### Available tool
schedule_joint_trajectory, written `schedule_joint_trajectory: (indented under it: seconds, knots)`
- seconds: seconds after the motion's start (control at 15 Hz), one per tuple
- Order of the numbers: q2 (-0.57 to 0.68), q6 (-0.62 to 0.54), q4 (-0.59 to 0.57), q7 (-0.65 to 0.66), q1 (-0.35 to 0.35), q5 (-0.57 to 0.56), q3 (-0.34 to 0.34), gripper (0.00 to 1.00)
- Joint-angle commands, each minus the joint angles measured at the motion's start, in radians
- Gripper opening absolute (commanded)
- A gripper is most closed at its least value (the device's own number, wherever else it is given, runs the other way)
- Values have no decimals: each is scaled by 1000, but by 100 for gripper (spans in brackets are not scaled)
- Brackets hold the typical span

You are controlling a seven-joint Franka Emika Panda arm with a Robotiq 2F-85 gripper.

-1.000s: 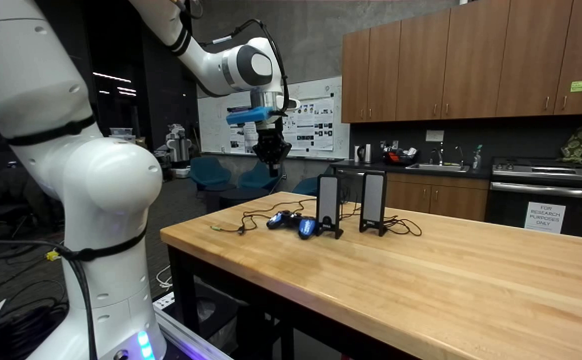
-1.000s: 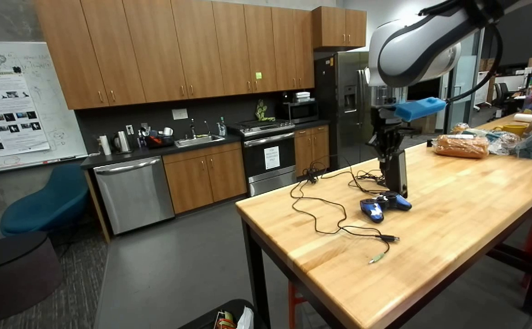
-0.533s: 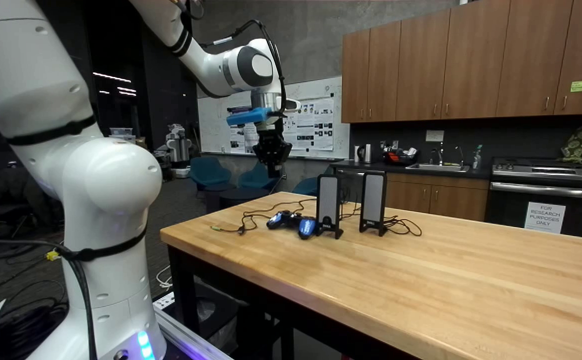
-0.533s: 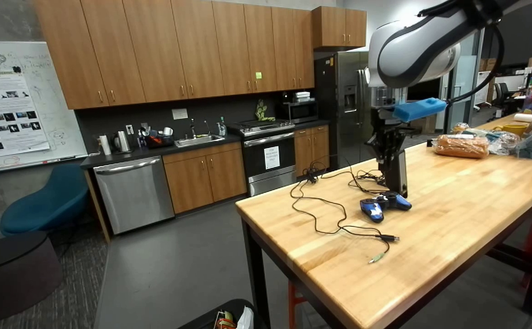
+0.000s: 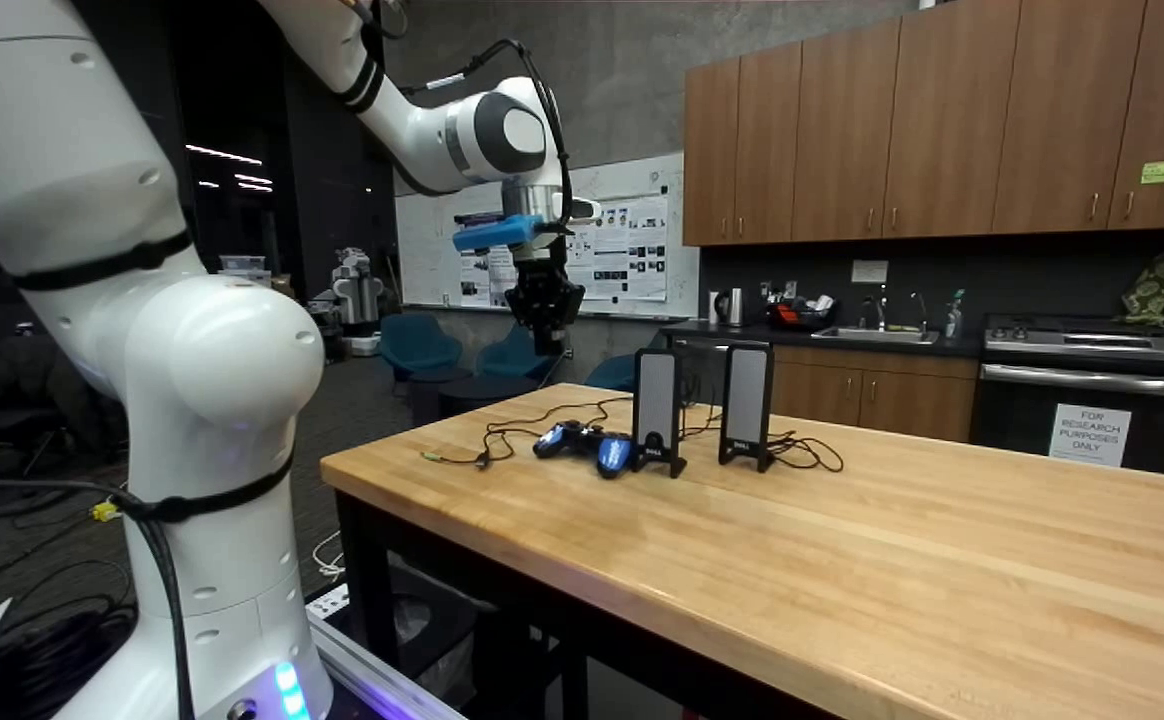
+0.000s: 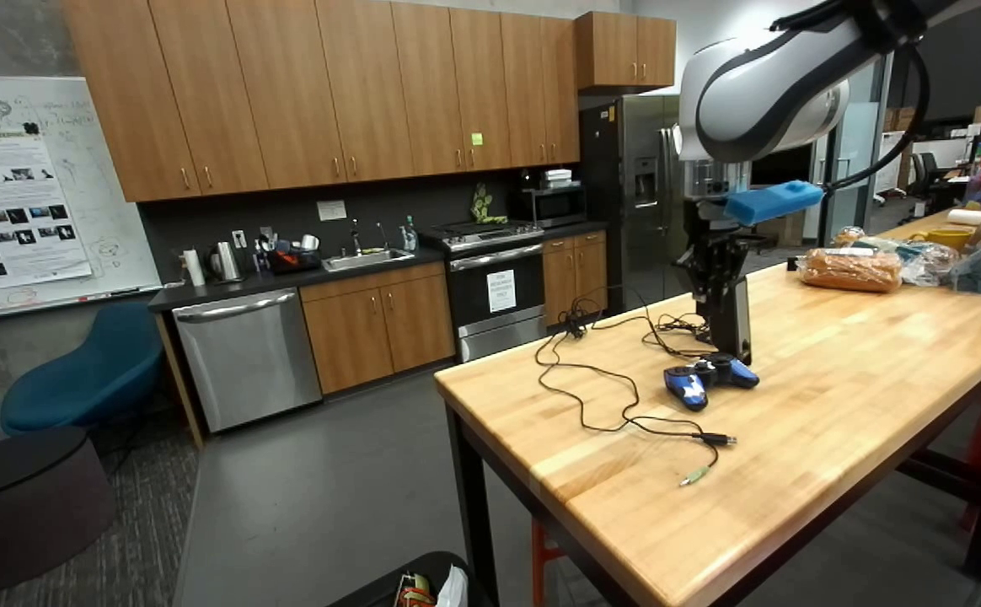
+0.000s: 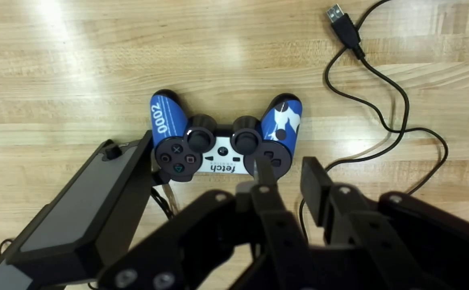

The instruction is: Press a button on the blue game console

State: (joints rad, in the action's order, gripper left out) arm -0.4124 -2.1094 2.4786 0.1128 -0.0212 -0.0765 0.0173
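Note:
The blue game console is a game controller with blue grips and a dark body. It lies on the table in both exterior views (image 5: 584,440) (image 6: 710,376) and near the middle of the wrist view (image 7: 223,150). Its sticks and buttons face up. My gripper (image 7: 286,173) is open, with an empty gap between the fingertips. In the wrist view its left fingertip covers part of the controller's directional pad. The right fingertip shows beside the controller, over bare wood. In both exterior views the gripper (image 5: 548,338) (image 6: 716,310) hangs pointing down, well above the table, touching nothing.
Two upright black speakers (image 5: 656,400) (image 5: 747,402) stand close beside the controller; one shows at lower left in the wrist view (image 7: 81,201). Thin black cables (image 6: 592,371) and a USB plug (image 7: 345,30) lie on the wooden table (image 5: 842,560). Wrapped bread (image 6: 851,270) lies further along it.
The hand has dropped very slightly since one second ago, with almost no motion in the last half second. The controller, speakers and cables have not moved.

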Motion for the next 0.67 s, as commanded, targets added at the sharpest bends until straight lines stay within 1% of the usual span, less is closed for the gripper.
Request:
schedule_joint_trajectory:
  seconds: [0.0, 0.13, 0.2, 0.27, 0.33, 0.47, 0.6]
  knots:
    - [12, -9, -2, 6, -11, -5, -13, 52]
    - [35, -25, -6, 8, -12, -8, -15, 62]
    - [52, -30, -11, 5, -11, -4, -13, 69]
    - [70, -39, -14, 10, -14, -12, -14, 58]
    - [84, -45, -15, 9, -13, -12, -14, 32]
    - [115, -67, -18, 4, -12, -11, -12, 32]
    - [143, -90, -26, 6, -13, -14, -10, 19]
